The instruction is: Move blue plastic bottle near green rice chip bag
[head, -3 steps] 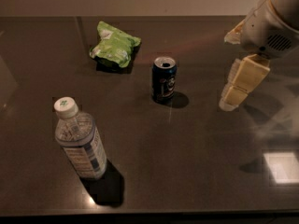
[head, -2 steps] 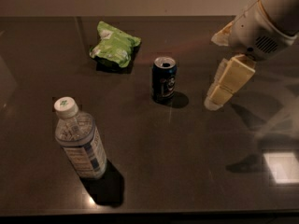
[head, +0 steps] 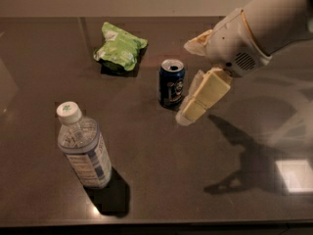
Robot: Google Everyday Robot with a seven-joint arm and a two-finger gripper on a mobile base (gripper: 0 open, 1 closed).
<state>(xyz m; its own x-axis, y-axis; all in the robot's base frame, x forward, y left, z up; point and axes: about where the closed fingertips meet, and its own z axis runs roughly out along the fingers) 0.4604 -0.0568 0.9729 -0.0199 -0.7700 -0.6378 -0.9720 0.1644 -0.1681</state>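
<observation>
**Blue plastic bottle (head: 84, 151) at the near left, well away from the bag**

So here's what you've got. The bottle stands upright on the table (head: 161, 180) at the near left, white cap on top, with nothing touching it. The green rice chip bag (head: 120, 48) lies toward the far side, well apart from the bottle and a bit to its right in the view. A dark blue can (head: 172, 82) with an opened top stands upright around the middle, nearer to the bag than to the bottle.

Your gripper (head: 191, 77) hangs above the table just right of the can, with the arm filling the upper right corner. Its fingers (head: 205, 94) are spread wide and hold nothing. The lower one points down-left, its tip showing just beside the can's base. The gripper is well apart from the bottle, and its shadow falls on the table at the lower right.
</observation>
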